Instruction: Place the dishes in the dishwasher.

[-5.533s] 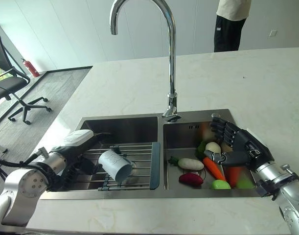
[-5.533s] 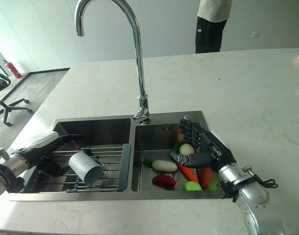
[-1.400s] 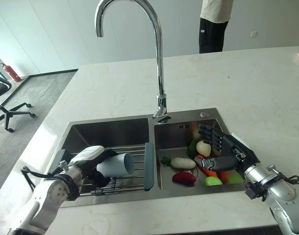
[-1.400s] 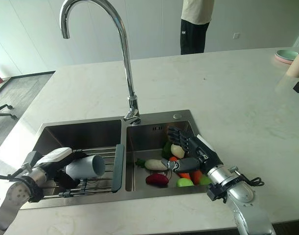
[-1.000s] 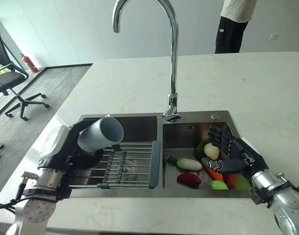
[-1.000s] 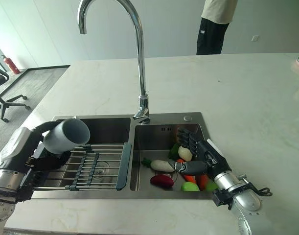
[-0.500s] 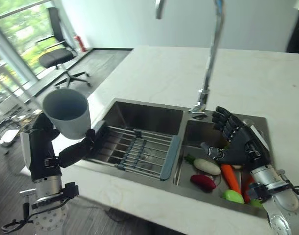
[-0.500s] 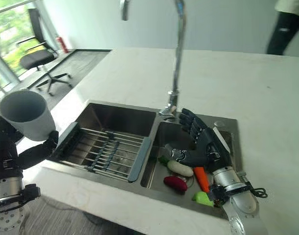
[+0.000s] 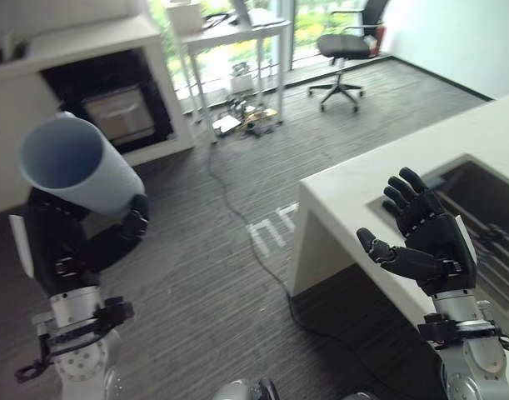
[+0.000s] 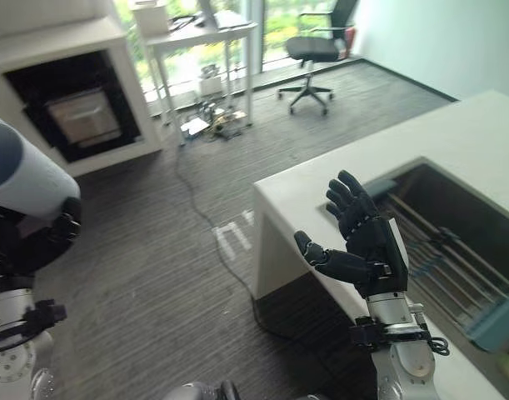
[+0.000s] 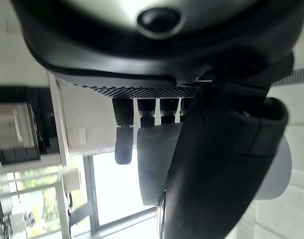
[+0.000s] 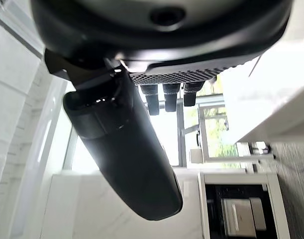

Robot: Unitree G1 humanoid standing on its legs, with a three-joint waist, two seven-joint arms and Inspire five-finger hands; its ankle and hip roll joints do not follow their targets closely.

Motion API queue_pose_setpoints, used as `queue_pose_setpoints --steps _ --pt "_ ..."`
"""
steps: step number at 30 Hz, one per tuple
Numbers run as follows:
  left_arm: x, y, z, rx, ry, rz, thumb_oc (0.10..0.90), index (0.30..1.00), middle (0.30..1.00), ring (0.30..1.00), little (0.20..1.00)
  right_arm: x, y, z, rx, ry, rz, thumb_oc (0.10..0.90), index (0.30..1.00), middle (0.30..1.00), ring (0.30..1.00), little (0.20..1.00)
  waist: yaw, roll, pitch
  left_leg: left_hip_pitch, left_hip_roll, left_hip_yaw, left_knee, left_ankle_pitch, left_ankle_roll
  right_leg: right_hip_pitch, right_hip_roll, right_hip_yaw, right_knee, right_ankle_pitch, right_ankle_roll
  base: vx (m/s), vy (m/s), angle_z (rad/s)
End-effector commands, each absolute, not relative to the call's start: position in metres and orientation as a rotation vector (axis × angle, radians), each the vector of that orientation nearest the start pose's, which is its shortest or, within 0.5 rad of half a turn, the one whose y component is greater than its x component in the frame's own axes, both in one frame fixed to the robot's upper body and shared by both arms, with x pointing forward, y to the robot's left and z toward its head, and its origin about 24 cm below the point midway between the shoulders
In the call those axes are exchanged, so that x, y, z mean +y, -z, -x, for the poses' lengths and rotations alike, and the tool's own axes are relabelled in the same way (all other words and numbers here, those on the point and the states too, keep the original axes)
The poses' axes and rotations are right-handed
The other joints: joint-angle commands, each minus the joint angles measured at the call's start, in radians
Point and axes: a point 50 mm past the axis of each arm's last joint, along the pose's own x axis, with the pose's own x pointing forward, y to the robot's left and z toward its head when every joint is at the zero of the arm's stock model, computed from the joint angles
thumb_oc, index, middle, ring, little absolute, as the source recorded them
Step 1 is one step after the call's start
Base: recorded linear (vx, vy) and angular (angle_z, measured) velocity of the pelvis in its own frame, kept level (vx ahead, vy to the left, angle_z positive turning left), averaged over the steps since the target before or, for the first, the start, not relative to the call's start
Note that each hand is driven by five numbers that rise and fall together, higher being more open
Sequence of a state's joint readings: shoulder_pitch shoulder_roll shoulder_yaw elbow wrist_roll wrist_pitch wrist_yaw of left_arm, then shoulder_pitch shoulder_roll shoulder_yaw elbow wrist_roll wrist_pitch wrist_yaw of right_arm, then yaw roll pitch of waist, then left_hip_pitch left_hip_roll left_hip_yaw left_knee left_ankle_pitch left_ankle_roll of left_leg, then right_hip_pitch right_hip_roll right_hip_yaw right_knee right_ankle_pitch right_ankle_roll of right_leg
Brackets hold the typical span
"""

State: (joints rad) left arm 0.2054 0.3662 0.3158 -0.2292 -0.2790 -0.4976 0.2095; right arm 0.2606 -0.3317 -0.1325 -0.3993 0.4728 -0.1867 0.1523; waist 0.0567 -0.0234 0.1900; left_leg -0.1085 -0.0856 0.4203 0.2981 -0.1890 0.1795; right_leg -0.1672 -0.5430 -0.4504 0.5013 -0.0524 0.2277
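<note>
While my left hand [image 9: 67, 250] curls round the tilted grey cup [image 9: 75, 167] above the floor, right hand [image 9: 425, 242] open, I fear a loosened grip dropping it.

cup [image 9: 75, 168]: matt pale-blue plastic | counter [image 9: 454, 150]: smooth white stone | floor [image 9: 221, 275]: ribbed grey carpet

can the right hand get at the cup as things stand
Probably not without a big move. The cup is held up in the left hand out over the floor, while the right hand hovers open by the counter corner, well apart from it.
</note>
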Motion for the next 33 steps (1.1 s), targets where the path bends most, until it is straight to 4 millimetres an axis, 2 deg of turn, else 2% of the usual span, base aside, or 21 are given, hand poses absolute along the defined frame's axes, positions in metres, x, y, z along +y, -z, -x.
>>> queue_pose_setpoints --steps 1,3,6,8,11,15,19,24,29,30,33 --pt "0.259 -0.202 -0.182 -0.985 -0.310 -0.240 0.400 0.300 0.300 0.300 0.300 -0.226 -0.167 -0.196 -0.687 -0.054 -0.040 0.800 0.900 0.900 0.900 0.900 -0.073 -0.008 -0.035 0.095 0.148 -0.146 0.002 -0.111 -0.210 0.038 0.166 0.067 -0.201 0.064 -0.017 0.01 0.141 1.51" --pt "0.254 -0.201 -0.188 -0.988 -0.322 -0.265 0.400 0.300 0.300 0.300 0.300 -0.229 -0.168 -0.198 -0.682 -0.056 -0.045 0.800 0.900 0.900 0.900 0.900 -0.099 -0.013 -0.043 0.070 0.133 -0.210 0.002 -0.106 -0.198 0.026 0.257 0.173 -0.201 0.020 -0.032 0.09 0.128 1.77" --pt "0.252 -0.200 -0.193 -0.971 -0.354 -0.284 0.400 0.300 0.300 0.300 0.300 -0.227 -0.170 -0.203 -0.676 -0.096 -0.054 0.800 0.900 0.900 0.900 0.900 -0.094 -0.022 -0.050 0.056 0.128 -0.226 0.002 -0.099 -0.193 0.008 0.285 0.190 -0.201 -0.009 -0.041 0.04 0.046 1.82" --pt "0.252 -0.200 -0.193 -0.963 -0.367 -0.293 0.400 0.300 0.300 0.300 0.300 -0.225 -0.171 -0.204 -0.679 -0.113 -0.061 0.800 0.900 0.900 0.900 0.900 -0.085 -0.023 -0.050 0.054 0.120 -0.245 0.002 -0.105 -0.187 0.007 0.298 0.205 -0.201 -0.020 -0.042 0.03 -0.033 0.03" --pt "0.254 -0.197 -0.189 -0.945 -0.386 -0.283 0.400 0.300 0.300 0.300 0.300 -0.222 -0.174 -0.202 -0.699 -0.142 -0.063 0.800 0.900 0.900 0.900 0.900 -0.056 -0.023 -0.051 0.053 0.129 -0.247 0.002 -0.102 -0.185 0.045 0.297 0.173 -0.201 -0.052 -0.044 -0.02 -0.120 0.20" --pt "0.256 -0.196 -0.189 -0.941 -0.406 -0.279 0.400 0.300 0.300 0.300 0.300 -0.215 -0.178 -0.208 -0.722 -0.162 -0.067 0.800 0.900 0.900 0.900 0.900 -0.030 -0.021 -0.052 0.060 0.140 -0.251 0.002 -0.101 -0.192 0.061 0.291 0.140 -0.201 -0.065 -0.043 -0.03 -0.129 0.19" --pt "0.260 -0.196 -0.185 -0.935 -0.441 -0.284 0.400 0.300 0.300 0.300 0.300 -0.212 -0.180 -0.212 -0.720 -0.182 -0.060 0.800 0.900 0.900 0.900 0.900 -0.022 -0.012 -0.062 0.062 0.152 -0.257 0.002 -0.096 -0.199 0.082 0.313 0.134 -0.201 -0.102 -0.053 -0.01 -0.137 0.02" --pt "0.264 -0.193 -0.179 -0.927 -0.461 -0.285 0.400 0.300 0.300 0.300 0.300 -0.217 -0.180 -0.208 -0.699 -0.187 -0.055 0.800 0.900 0.900 0.900 0.900 -0.034 -0.002 -0.076 0.060 0.161 -0.259 0.002 -0.088 -0.210 0.095 0.345 0.152 -0.201 -0.130 -0.078 0.00 -0.105 0.00" --pt "0.261 -0.191 -0.181 -0.926 -0.457 -0.277 0.400 0.300 0.300 0.300 0.300 -0.214 -0.179 -0.208 -0.684 -0.190 -0.057 0.800 0.900 0.900 0.900 0.900 -0.051 0.010 -0.084 0.059 0.164 -0.266 0.002 -0.085 -0.217 0.099 0.370 0.178 -0.201 -0.148 -0.093 -0.03 -0.073 -0.06" --pt "0.240 -0.181 -0.200 -0.892 -0.331 -0.210 0.400 0.300 0.300 0.300 0.300 -0.226 -0.173 -0.207 -0.640 -0.165 0.110 0.800 0.900 0.900 0.900 0.900 -0.123 -0.017 -0.059 0.073 0.136 -0.182 0.002 -0.097 -0.188 0.061 0.468 0.275 -0.201 -0.124 -0.109 0.00 -0.030 -0.07" --pt "0.236 -0.183 -0.202 -0.891 -0.334 -0.220 0.400 0.300 0.300 0.300 0.300 -0.225 -0.171 -0.206 -0.637 -0.180 0.093 0.800 0.900 0.900 0.900 0.900 -0.130 -0.016 -0.080 0.072 0.125 -0.214 0.002 -0.100 -0.189 0.072 0.489 0.287 -0.201 -0.145 -0.123 0.04 -0.030 0.01"
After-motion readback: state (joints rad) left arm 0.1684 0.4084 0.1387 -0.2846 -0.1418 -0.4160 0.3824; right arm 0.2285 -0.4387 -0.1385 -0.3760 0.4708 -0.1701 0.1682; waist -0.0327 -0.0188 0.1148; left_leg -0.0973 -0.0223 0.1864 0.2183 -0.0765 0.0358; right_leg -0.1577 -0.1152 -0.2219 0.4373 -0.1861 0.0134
